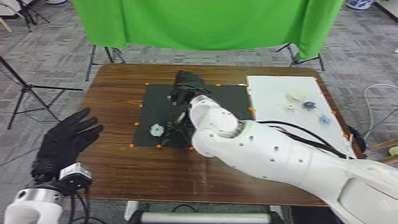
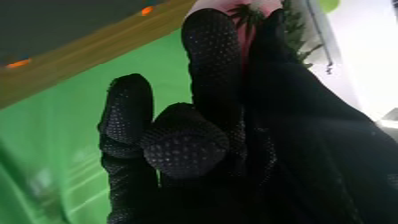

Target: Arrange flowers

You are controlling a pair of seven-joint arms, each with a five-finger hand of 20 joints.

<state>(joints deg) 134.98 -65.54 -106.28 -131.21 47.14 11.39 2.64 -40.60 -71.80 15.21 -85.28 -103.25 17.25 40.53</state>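
Left hand: fingers straight, at left edge of brown table. Right hand: over dark mat. White flower on mat, robot side of right fingers; white sheet with small flowers right of them.

Rounded white arms with dark screws and black cables end in hands wearing black, dot-textured gloves.

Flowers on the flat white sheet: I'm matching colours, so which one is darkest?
The small dark grey-blue flower, beside the small pale-yellow flower; that one, the larger cream flower and the light-blue flower are all much paler.
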